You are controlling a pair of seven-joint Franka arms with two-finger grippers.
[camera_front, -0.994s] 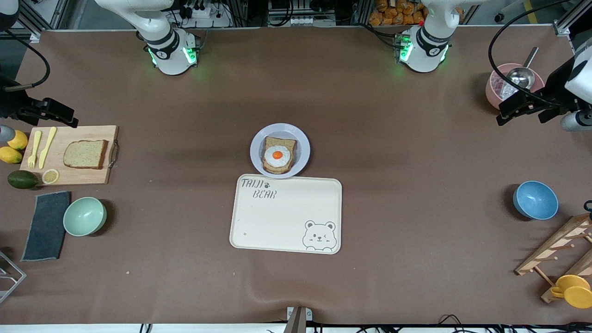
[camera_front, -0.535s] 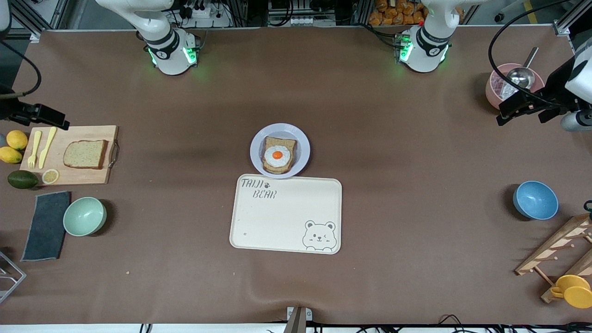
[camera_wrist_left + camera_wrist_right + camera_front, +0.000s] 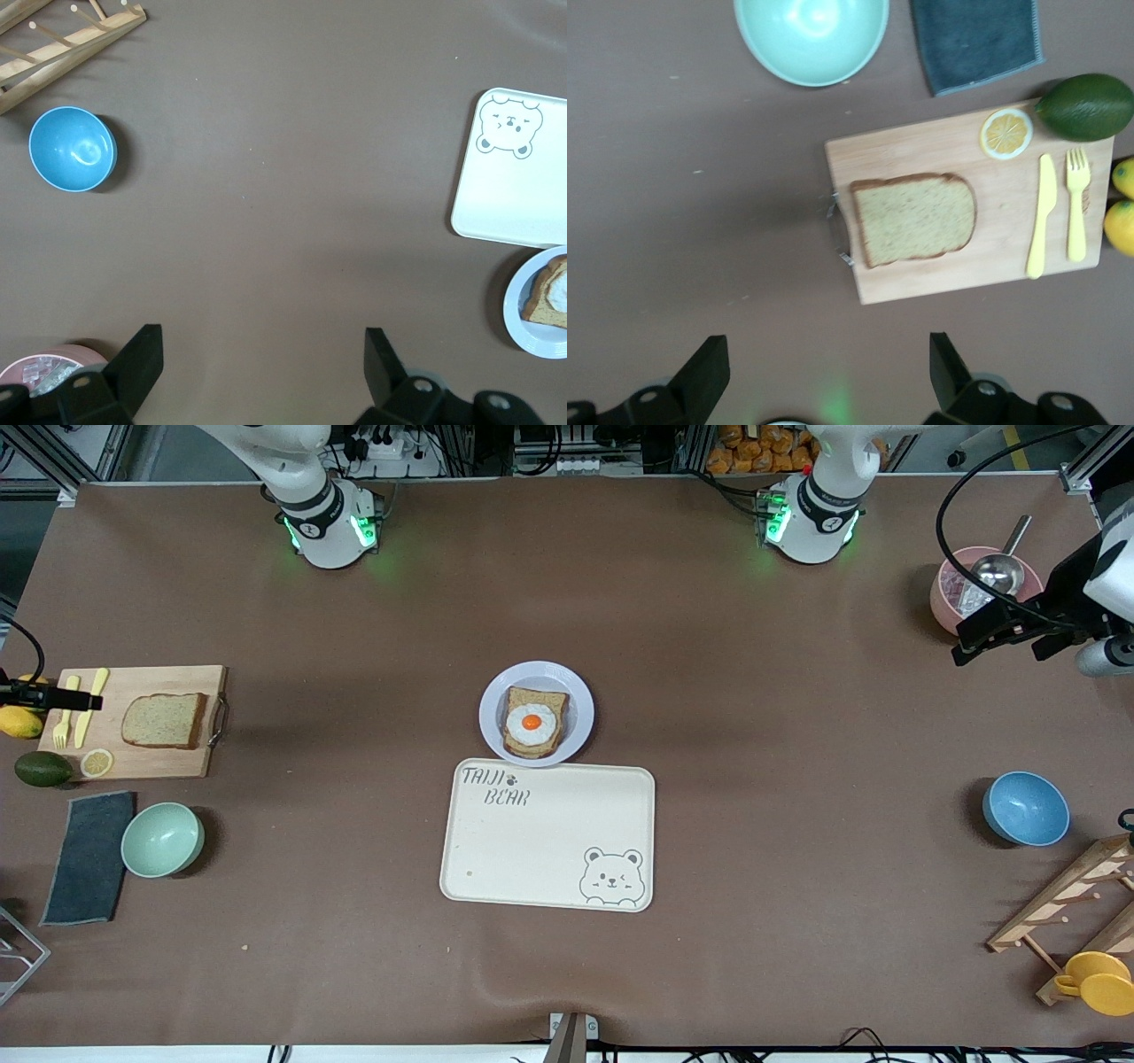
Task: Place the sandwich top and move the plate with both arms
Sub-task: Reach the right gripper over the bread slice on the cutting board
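The sandwich top (image 3: 164, 720), a plain brown bread slice, lies on a wooden cutting board (image 3: 142, 764) at the right arm's end of the table; it also shows in the right wrist view (image 3: 914, 219). The lavender plate (image 3: 493, 717) sits mid-table and holds a bread slice with a fried egg (image 3: 532, 723); its rim shows in the left wrist view (image 3: 516, 312). My right gripper (image 3: 828, 376) is open and empty, high over the table beside the board; only its black tip (image 3: 53, 696) shows in the front view. My left gripper (image 3: 966, 638) is open and empty beside the pink bowl (image 3: 948, 598), and it waits.
A cream bear tray (image 3: 549, 837) lies just nearer the front camera than the plate. A yellow fork (image 3: 62, 722), a knife, a lemon slice, lemons and an avocado (image 3: 42, 769) are on or by the board. A green bowl (image 3: 162, 839), a dark cloth (image 3: 89, 856), a blue bowl (image 3: 1025, 808) and a wooden rack (image 3: 1063, 908) stand near the table's ends.
My right gripper has slid out toward the view's edge and now shows over the fork end of the cutting board. The left arm, bread and plate have not moved.
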